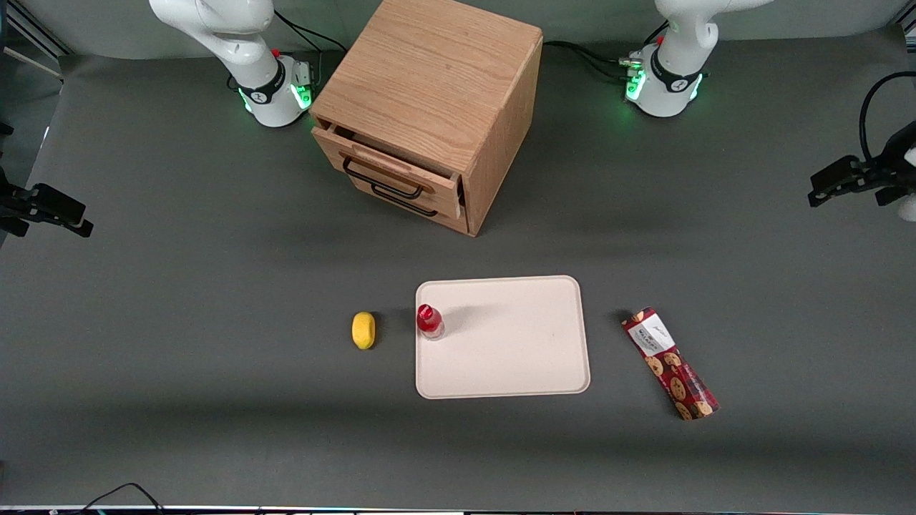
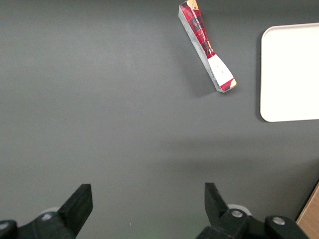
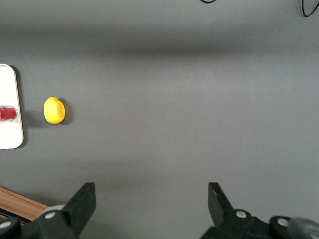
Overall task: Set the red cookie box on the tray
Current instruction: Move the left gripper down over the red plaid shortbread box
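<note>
The red cookie box [image 1: 669, 363] lies flat on the grey table beside the tray, toward the working arm's end. Its white label patch is at the end farther from the front camera. It also shows in the left wrist view [image 2: 205, 46]. The cream tray [image 1: 515, 357] lies flat mid-table, and its edge shows in the left wrist view [image 2: 291, 74]. My left gripper [image 1: 823, 187] hangs above the table at the working arm's end, farther from the front camera than the box and well apart from it. In the left wrist view the gripper [image 2: 148, 199] is open wide and empty.
A small red-capped bottle [image 1: 430, 321] stands on the tray's edge toward the parked arm. A yellow lemon [image 1: 363, 330] lies on the table beside it. A wooden drawer cabinet [image 1: 429, 107] with its top drawer slightly open stands farther from the front camera than the tray.
</note>
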Tool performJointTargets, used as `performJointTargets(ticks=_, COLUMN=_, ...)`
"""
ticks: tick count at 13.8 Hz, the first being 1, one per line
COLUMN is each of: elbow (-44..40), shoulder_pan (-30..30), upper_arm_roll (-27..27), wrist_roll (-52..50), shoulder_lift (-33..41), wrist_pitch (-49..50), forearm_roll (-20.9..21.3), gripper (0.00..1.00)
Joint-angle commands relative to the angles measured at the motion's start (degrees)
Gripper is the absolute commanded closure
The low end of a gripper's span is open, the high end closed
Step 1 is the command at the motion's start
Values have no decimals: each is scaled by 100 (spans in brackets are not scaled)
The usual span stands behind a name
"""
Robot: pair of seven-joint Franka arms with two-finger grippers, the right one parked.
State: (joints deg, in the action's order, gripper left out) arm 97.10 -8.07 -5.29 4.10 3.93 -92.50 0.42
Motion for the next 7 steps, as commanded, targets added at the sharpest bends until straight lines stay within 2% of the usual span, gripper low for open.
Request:
performJointTargets(ticks=1, elbow=143, shoulder_pan=-46, upper_arm_roll=-33, wrist_roll=318, shoulder_lift=90, wrist_pitch=4, forearm_roll=37, gripper=0)
performJointTargets(ticks=4, elbow=134, shoulder_pan=-19, upper_arm_roll=-33, wrist_roll=266, shoulder_lift=-128, wrist_pitch=3, forearm_roll=29, gripper=0)
performJointTargets(ticks=7, elbow=-145, shoulder_pan=120, upper_arm_roll=-33, wrist_roll=-292, shoulder_lift=-786, wrist_pitch=-84, forearm_roll=-286, gripper=0)
